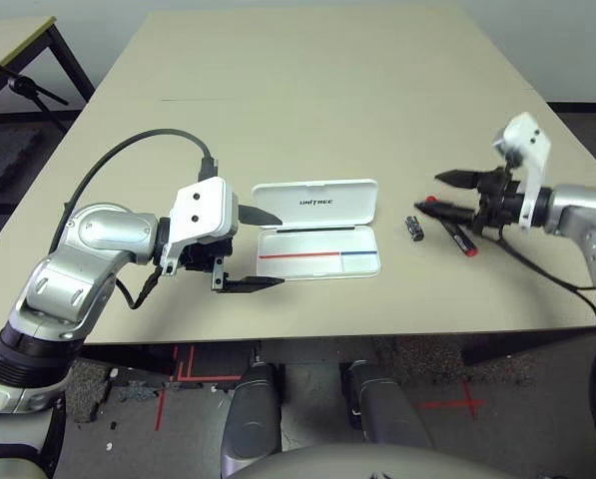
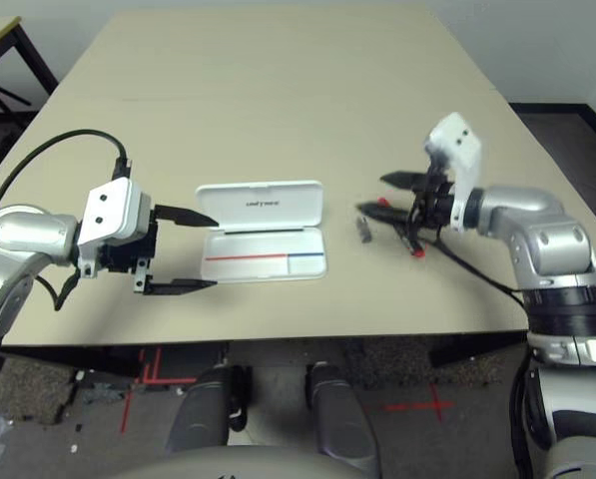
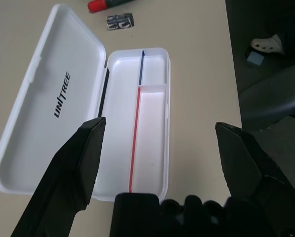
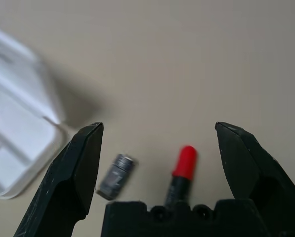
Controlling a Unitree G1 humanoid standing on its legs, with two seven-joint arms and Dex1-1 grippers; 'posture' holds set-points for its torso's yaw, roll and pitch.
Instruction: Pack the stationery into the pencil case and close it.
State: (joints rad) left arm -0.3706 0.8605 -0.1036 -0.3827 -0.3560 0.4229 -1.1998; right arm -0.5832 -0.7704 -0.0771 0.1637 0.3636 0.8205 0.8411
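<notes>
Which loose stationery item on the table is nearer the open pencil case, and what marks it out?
The tiny grey-black piece, lying between the pencil case and the marker. The marker is longer, with a red cap.

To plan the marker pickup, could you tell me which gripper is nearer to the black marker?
The right: it is right over the marker. The left gripper is beyond the open case, at its left end.

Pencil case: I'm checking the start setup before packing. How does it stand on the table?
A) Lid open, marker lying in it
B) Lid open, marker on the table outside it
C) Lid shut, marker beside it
B: the pencil case has its lid raised open, and the marker lies on the table beyond it, by the right gripper.
</notes>
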